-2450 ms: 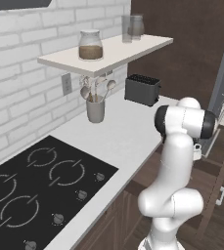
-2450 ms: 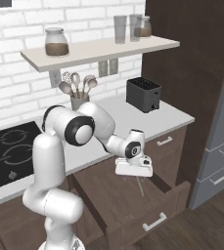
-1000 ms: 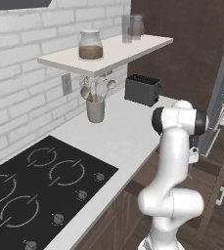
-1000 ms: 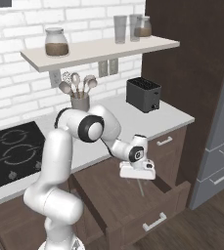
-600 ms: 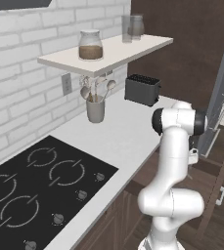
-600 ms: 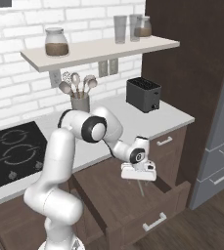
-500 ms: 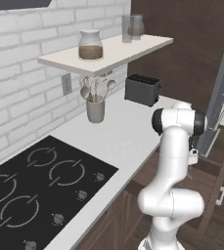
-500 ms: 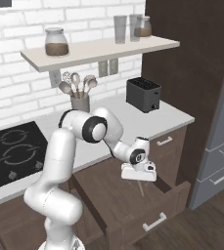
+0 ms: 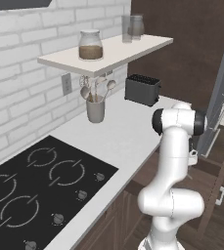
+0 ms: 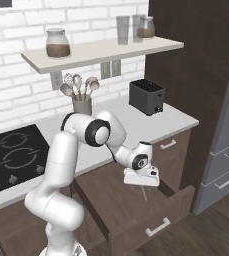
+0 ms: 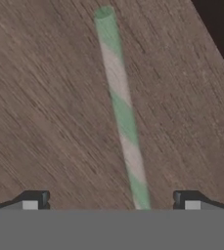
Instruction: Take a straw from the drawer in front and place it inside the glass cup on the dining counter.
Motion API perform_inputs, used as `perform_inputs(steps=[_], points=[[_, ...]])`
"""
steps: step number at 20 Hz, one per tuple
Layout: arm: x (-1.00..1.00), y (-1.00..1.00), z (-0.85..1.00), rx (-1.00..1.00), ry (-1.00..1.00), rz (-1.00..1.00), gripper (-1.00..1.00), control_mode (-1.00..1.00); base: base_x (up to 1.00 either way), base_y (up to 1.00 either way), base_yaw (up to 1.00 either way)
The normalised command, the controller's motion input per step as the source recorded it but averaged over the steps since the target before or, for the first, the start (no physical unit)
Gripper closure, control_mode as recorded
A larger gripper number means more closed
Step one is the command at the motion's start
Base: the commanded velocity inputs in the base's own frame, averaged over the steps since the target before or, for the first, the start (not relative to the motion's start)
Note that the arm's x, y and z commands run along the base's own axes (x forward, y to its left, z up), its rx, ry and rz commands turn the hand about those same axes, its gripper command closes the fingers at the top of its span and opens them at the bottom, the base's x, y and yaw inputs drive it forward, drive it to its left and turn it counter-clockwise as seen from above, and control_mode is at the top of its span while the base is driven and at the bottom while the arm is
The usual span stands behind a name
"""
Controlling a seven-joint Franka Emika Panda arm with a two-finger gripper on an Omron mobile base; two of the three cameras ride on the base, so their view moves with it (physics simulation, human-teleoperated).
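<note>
Pincer [image 11: 111, 202] was spread wide, reaching down into the pulled-out drawer [image 10: 131, 210], nothing gripped between its tips. Behind it and above ran the white counter [image 10: 173, 120] with the black hob [image 9: 40, 185], and further back on that counter stood the dark toaster [image 10: 147, 96] and the grey utensil holder [image 10: 82, 105] with its spoons. Higher again was the wall shelf [image 10: 101, 50], carrying a jar [image 10: 57, 43] and a few tall glasses [image 10: 123, 22].

Directly beneath the pincer, on the drawer's wooden floor, lay the straw [image 11: 123, 114], striped green and pale. In the hand view it ran away from between the two tips, its near end sitting a little closer to one tip than the other, its far end leaning slightly off to the other side. The tips had not touched it.

By my reading, this was the grasp step, and the job was barely begun. To do it well, the hand would want a small shift so the straw sat dead centre between the tips, then a straight drop until they bracketed it just above the wood, closing gently across its width. A thin round stick like that could easily roll or squirt away if pinched off-centre, so a square, centred squeeze looked the safe bet.
</note>
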Motion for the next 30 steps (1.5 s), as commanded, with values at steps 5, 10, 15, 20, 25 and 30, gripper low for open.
perform_inputs(steps=[5, 10, 15, 20, 25, 30], points=[[0.06, 0.00, -0.13, 0.00, 0.00, 0.00, -1.00, -1.00, 0.00, 0.00, 0.00], [0.07, 0.00, -0.17, 0.00, -0.01, 0.00, -1.00, -1.00, 0.00, 0.00, 0.00], [0.14, 0.00, -0.23, 0.00, -0.03, 0.00, -1.00, -1.00, 0.00, 0.00, 0.00], [0.14, -0.02, -0.25, 0.00, -0.07, 0.00, -1.00, -1.00, 0.00, 0.00, 0.00], [0.02, 0.00, -0.13, 0.04, -0.02, 0.00, 1.00, -1.00, 0.00, 0.00, 0.00], [0.00, 0.00, -0.15, 0.02, 0.00, 0.00, 1.00, -1.00, 0.00, 0.00, 0.00]])
